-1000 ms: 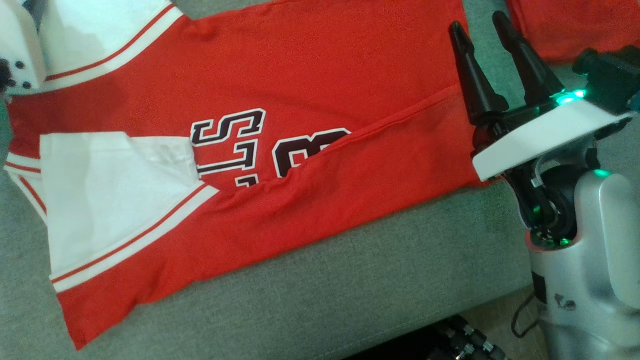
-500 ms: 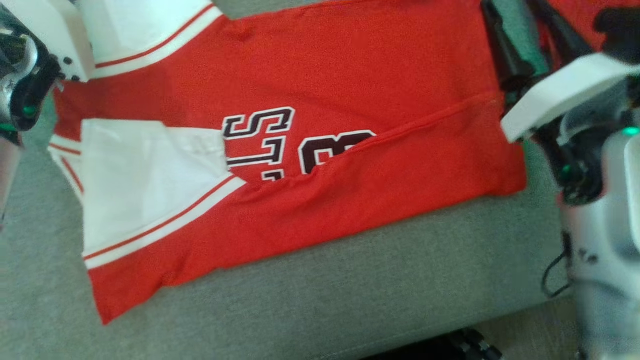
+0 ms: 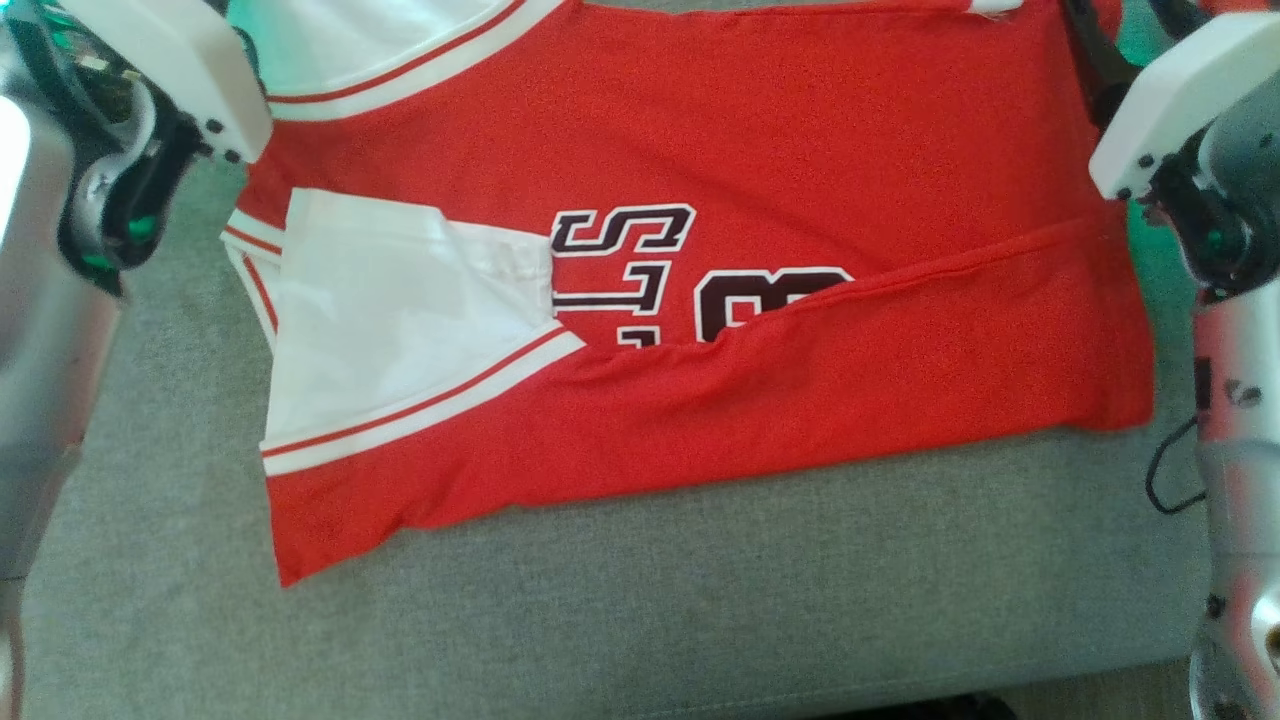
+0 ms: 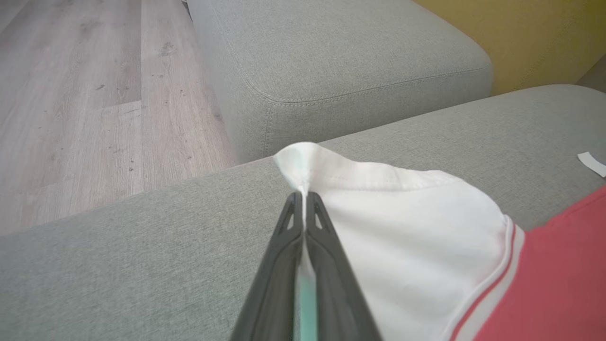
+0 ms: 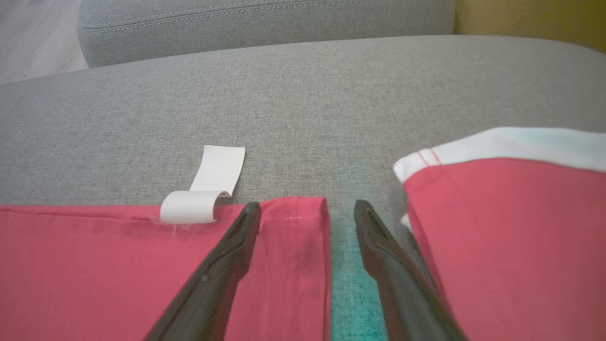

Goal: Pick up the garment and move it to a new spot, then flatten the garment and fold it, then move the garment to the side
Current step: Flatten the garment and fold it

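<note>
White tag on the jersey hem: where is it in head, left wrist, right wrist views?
Head: white tag at top edge, right of centre.
Left wrist: tag at right edge, on grey cushion.
Right wrist: tag left of centre, curled.
Shared landmark: hem of red jersey.

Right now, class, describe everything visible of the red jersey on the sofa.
The red fabric jersey has white sleeves with red stripes and dark lettering. It lies on the grey sofa cushion, near edge folded over the print. A white label curls from its hem. The left end effector is shut on a sleeve edge; the open right end effector straddles a hem corner.
</note>
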Robot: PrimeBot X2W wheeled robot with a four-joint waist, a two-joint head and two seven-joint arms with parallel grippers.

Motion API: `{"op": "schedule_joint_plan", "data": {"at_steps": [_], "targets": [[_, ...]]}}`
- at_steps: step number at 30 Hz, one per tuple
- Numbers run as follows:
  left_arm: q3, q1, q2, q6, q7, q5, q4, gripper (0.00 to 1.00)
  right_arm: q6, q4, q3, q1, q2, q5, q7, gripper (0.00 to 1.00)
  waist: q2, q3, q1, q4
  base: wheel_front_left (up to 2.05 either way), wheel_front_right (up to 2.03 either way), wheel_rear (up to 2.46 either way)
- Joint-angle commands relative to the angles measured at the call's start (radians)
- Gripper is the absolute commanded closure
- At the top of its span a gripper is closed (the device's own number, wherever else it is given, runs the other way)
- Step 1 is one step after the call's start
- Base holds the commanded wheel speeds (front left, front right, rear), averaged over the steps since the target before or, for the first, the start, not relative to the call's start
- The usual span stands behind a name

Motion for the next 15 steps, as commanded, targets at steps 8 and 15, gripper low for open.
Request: {"op": "schedule_joint_plan", "data": {"at_steps": [8,15], "targets": [[0.023,-0.027,0.007,-0.002,-0.012,-0.007,-0.047,1.0,0.007,0.079,0.003,-0.091,0.029,-0.008,0.01,0.65,0.0,0.008,0.0,0.015,0.0,0.0,0.0],[0.02,-0.02,0.005,-0.011,-0.033,-0.011,-0.045,1.0,0.007,0.1,-0.005,-0.099,0.036,-0.016,-0.032,1.0,0.0,-0.012,0.0,0.013,0.0,0.0,0.0]]}}
